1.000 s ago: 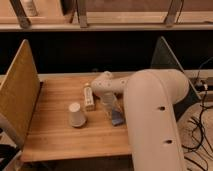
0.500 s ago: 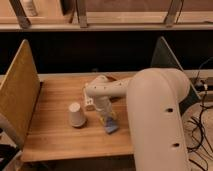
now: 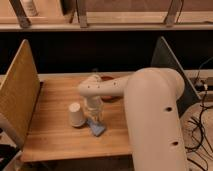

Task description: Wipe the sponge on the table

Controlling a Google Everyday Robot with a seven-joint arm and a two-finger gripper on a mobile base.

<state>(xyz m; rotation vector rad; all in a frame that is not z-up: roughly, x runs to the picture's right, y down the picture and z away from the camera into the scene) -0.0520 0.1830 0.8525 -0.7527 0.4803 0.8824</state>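
The sponge (image 3: 98, 129), a small flat blue-grey pad, lies on the light wooden table (image 3: 50, 136) near its front middle. My gripper (image 3: 93, 117) hangs straight down from the big white arm (image 3: 150, 115) and sits on the sponge's rear left end, touching it. The arm reaches in from the right and hides the table's right part behind it.
A white paper cup (image 3: 76, 115) stands upside down just left of the gripper and sponge. A yellowish upright panel (image 3: 20, 95) walls the table's left side and a dark one (image 3: 170, 56) stands at the right. Cables (image 3: 201, 125) hang beyond the right edge.
The arm has swung to the left. The sponge has slid with the gripper leftward and toward the front edge, ending close to the cup.
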